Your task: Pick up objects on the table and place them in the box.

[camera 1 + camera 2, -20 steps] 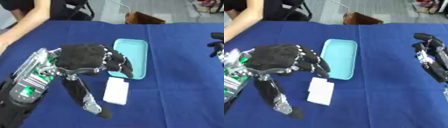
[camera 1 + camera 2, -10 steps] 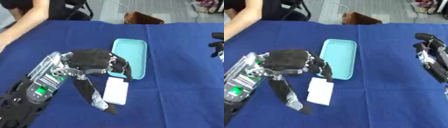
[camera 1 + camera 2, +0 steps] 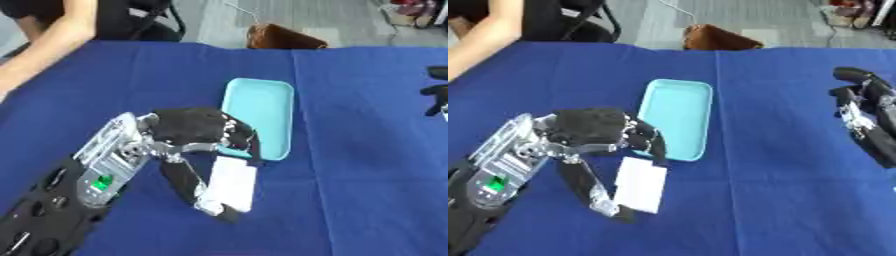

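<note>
Straddling white card [image 3: 232,184], left robot hand [image 3: 199,131] w/ fingers spread, thumb alongside.

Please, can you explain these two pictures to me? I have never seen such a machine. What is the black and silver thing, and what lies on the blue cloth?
Both pictures come from one stereo camera in a humanoid robot's head, looking down at a table covered in blue. The black and silver thing is the robot's left arm; its left hand reaches over a flat white object, thumb on one side and fingers on the other. I cannot tell whether it grips it yet. Beside it lies a shallow light blue box. The right hand shows at the right edge, holding nothing. A person's arm shows at the far left, touching nothing.
</note>
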Action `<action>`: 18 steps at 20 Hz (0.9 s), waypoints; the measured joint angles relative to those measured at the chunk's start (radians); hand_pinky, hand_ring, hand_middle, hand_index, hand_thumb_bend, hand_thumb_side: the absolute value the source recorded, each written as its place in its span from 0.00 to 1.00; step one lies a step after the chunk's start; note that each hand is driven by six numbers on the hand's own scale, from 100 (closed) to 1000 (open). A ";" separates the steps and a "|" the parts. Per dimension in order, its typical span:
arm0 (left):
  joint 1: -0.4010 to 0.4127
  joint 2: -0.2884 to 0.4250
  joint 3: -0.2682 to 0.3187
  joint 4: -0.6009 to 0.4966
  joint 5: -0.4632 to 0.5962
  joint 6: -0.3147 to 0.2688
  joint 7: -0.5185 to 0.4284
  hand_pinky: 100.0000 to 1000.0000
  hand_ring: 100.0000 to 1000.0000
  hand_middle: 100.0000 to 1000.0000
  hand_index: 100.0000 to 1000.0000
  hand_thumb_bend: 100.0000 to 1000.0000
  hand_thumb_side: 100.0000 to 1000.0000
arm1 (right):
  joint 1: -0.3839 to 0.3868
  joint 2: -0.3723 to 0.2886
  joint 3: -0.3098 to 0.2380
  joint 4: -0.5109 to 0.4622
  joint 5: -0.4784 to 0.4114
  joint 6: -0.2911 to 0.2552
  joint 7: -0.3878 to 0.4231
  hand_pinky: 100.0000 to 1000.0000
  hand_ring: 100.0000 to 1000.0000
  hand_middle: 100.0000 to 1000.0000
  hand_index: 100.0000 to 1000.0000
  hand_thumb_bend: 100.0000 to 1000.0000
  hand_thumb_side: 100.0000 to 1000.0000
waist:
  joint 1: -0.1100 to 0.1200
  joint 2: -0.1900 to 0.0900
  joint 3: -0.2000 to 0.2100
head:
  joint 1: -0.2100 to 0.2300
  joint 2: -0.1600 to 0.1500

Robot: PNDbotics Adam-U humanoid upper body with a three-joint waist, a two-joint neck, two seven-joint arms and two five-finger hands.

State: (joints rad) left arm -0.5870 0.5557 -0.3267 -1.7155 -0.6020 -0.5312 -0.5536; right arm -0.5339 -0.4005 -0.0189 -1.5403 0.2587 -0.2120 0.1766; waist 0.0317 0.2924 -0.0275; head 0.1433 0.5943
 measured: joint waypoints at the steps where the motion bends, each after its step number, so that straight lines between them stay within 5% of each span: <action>1: 0.000 -0.005 0.000 0.008 -0.010 -0.004 0.004 0.52 0.55 0.66 0.77 0.59 0.76 | 0.000 0.000 0.000 0.000 0.000 0.000 0.000 0.48 0.72 0.87 0.85 0.00 0.76 | 0.000 0.001 -0.001 | 0.000 0.000; 18: 0.011 -0.051 -0.006 0.104 -0.125 -0.049 0.073 0.23 0.32 0.54 0.69 0.53 0.70 | -0.009 0.008 0.000 -0.006 0.000 -0.004 0.004 0.48 0.72 0.87 0.85 0.00 0.76 | -0.003 0.011 -0.007 | 0.000 -0.002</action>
State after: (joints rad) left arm -0.5763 0.5044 -0.3329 -1.6111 -0.7265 -0.5801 -0.4805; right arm -0.5431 -0.3928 -0.0186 -1.5463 0.2582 -0.2157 0.1805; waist 0.0286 0.3030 -0.0348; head 0.1433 0.5923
